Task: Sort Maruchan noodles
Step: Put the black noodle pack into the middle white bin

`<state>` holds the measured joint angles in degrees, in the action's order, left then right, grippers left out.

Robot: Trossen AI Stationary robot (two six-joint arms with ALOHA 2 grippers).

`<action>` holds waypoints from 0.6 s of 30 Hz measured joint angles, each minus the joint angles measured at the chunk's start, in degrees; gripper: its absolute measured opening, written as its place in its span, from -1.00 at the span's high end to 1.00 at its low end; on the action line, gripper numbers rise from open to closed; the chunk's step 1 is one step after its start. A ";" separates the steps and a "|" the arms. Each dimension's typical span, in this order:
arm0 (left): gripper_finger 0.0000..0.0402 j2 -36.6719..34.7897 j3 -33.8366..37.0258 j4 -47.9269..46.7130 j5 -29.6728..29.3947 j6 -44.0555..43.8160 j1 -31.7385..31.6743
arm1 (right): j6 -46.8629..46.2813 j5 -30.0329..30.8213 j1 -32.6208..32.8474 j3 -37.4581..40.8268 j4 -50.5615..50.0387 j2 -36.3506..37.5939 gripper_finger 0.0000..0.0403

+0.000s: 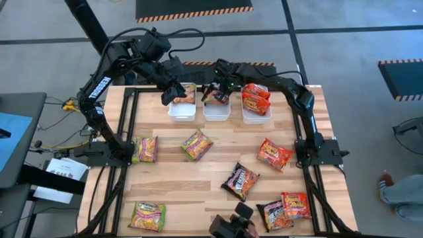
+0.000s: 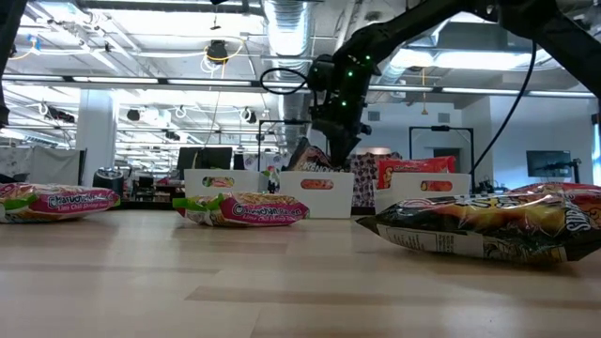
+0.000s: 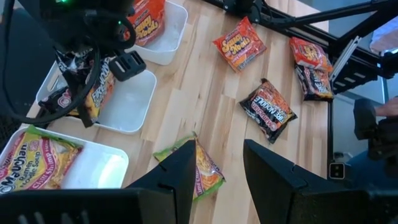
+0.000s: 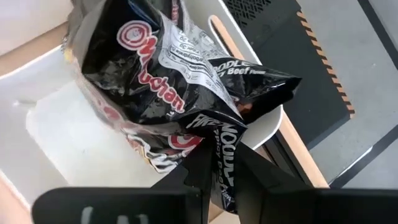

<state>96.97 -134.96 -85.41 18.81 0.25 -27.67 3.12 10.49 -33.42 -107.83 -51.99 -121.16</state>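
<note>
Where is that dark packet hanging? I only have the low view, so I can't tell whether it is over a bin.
Observer: It is over the middle bin. The right gripper pinches the black packet by one edge.
Operator: Is anything lying in that bin?
Observer: The right wrist view shows only bare white floor under the packet.
Operator: And the left gripper?
Observer: The left gripper is open and empty above the left bin, which holds a green packet.
</note>
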 joint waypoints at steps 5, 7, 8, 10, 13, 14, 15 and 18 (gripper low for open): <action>0.40 0.00 0.00 -0.75 0.02 0.00 -0.01 | 1.23 -0.01 -0.17 -0.30 -1.36 0.13 0.55; 0.40 0.00 0.00 -0.95 0.02 -0.03 -0.01 | 1.14 0.01 -0.16 -0.30 -1.36 0.13 0.49; 0.40 0.00 0.00 -0.96 0.02 -0.07 0.00 | 0.70 0.01 -0.15 -0.30 -1.47 0.13 0.46; 0.40 0.00 0.00 -0.95 0.02 -0.08 -0.01 | 0.06 0.01 -0.36 -0.30 -2.39 0.30 0.39; 0.40 0.00 0.00 -0.95 0.02 -0.09 -0.01 | -0.04 0.04 -0.30 -0.30 -2.82 0.59 0.29; 0.40 0.00 0.00 -0.98 0.02 -0.09 0.00 | -0.05 0.05 -0.32 -0.30 -3.36 0.59 0.26; 0.40 0.02 0.00 -0.98 0.00 -0.07 0.01 | -0.05 0.04 -0.38 -0.30 -4.00 0.77 0.23; 0.40 0.01 0.00 -1.21 -0.03 -0.05 0.00 | -0.11 0.02 -0.45 -0.33 -5.25 1.56 0.17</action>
<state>96.98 -134.96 -86.63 18.78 0.20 -27.67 3.01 10.51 -33.87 -108.16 -57.24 -119.61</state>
